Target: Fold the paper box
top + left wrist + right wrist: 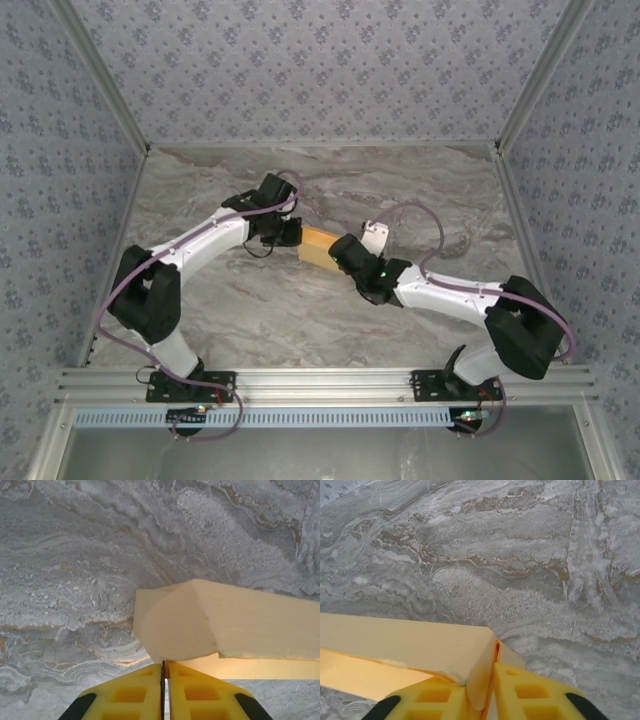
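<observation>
Paper box (318, 243) pinched between left tool (165, 666) and right tool (480, 680).

1. The left arm (215, 235) and right arm (445, 292) are both white tube links with chunky black joint housings.
2. A purple cable (99, 320) runs along each arm, looping loose off the shells.
3. The left gripper (165, 667) and right gripper (480, 675) have blocky yellow fingers with square pockets and black corners at frame bottom.
4. There's a tiny green light (383, 270) on the right arm's black wrist, mid-frame.
5. Black base plates (190, 385) sit near the bottom of the frame.
</observation>
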